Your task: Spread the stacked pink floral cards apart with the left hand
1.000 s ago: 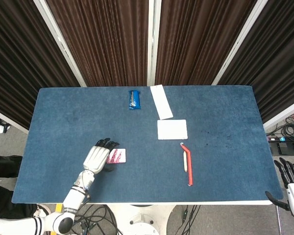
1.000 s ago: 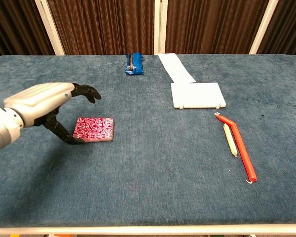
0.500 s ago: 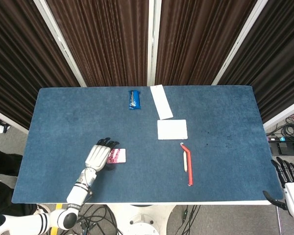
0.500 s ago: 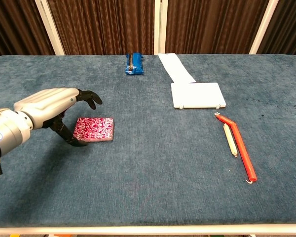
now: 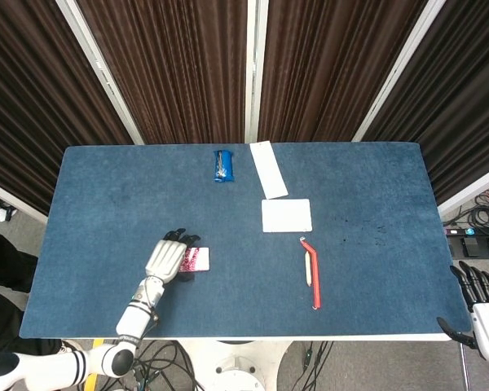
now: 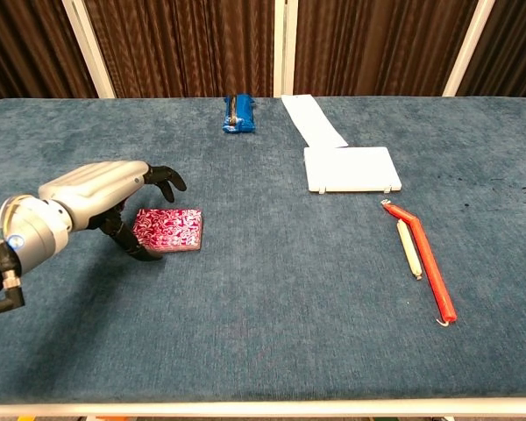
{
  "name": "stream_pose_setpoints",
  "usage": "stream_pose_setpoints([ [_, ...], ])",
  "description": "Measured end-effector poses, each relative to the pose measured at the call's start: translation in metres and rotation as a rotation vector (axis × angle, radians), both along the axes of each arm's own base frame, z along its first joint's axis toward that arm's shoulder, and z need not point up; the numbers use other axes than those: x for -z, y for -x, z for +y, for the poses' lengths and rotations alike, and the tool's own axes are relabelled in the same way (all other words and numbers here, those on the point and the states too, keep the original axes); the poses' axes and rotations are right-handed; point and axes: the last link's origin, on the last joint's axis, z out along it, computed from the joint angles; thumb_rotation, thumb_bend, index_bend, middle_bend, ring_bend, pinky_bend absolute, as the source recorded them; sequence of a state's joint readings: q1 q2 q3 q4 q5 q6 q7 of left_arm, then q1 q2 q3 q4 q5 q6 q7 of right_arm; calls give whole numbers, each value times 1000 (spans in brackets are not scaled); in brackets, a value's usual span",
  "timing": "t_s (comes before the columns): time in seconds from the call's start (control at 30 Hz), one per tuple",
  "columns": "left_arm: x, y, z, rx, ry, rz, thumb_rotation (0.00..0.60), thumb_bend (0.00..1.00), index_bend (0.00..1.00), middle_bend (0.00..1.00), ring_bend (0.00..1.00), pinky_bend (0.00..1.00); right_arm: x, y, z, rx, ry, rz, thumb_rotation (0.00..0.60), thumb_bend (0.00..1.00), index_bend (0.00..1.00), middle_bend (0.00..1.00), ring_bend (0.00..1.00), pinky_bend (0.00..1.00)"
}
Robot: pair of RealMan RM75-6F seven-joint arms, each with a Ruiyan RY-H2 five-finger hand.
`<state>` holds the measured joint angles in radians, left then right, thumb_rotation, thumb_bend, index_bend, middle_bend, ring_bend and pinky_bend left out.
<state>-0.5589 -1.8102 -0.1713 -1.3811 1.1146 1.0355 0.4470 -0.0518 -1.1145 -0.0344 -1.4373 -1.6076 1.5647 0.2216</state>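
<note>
The stacked pink floral cards (image 6: pixel 170 230) (image 5: pixel 196 260) lie as one neat pile on the blue table, left of centre and near the front. My left hand (image 6: pixel 114 189) (image 5: pixel 166 259) hovers over the pile's left edge, fingers spread and arched above it, the thumb reaching down beside the left side of the pile. Whether the thumb touches the cards is unclear. It holds nothing. My right hand (image 5: pixel 479 293) hangs off the table's right front corner with its fingers apart, empty, seen only in the head view.
A blue packet (image 6: pixel 238 114) lies at the back centre. A white paper strip (image 6: pixel 312 118) and a white flat box (image 6: pixel 351 168) sit right of it. A bent red stick (image 6: pixel 425 263) and a cream stick (image 6: pixel 409 246) lie at the right front.
My left hand has shifted right and lowered toward the pile, now covering more of its left edge. The cards have not moved.
</note>
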Motion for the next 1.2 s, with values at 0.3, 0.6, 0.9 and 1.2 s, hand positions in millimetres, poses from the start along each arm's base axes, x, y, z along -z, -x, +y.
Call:
stream_pose_setpoints([
  [0.3,3,3,1,-9,-6,14,600,137,243,308,85,163,1,4,-1,10,-2,-3,600,124,0,0,0,0],
  [0.6,4,2,1,-2,-5,8,600,152,254,323,85,163,1,5,-1,15,-3,-3,600,125,0,0,0,0],
  [0.9,5,0,3,-1,-2,4,600,159,271,342,85,163,1,7,-1,23,0,-2,600,124,0,0,0,0],
  [1.2,5,1,4,0,-8,-1,600,208,310,382,106,163,0,10,-2,32,3,-2,600,124,0,0,0,0],
])
